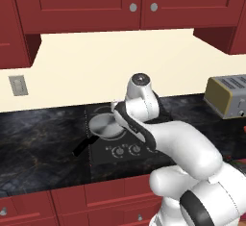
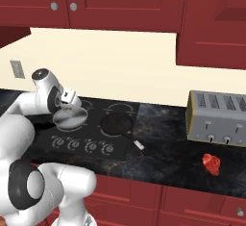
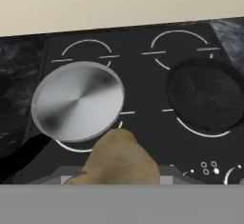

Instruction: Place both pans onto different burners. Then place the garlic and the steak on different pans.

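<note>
The tan garlic [image 3: 119, 158] bulges up at the bottom of the hand view, and my gripper [image 2: 67, 96] is shut on it, with the fingertips hidden behind it. It hangs above the near edge of the silver pan [image 3: 78, 105] [image 1: 106, 126], which sits on the front left burner with its black handle [image 1: 81, 147] pointing out to the left. The black pan [image 3: 206, 99] [image 2: 116, 123] rests on the front right burner. Both rear burners [image 3: 88, 51] [image 3: 183, 42] are bare. The red steak [image 2: 211, 164] lies on the counter far to the right.
A silver toaster [image 2: 216, 117] stands on the dark counter right of the cooktop [image 2: 125, 109]. Control knobs [image 2: 81, 145] line the cooktop's front edge. Red cabinets hang overhead, and an outlet [image 1: 18, 85] is on the cream wall.
</note>
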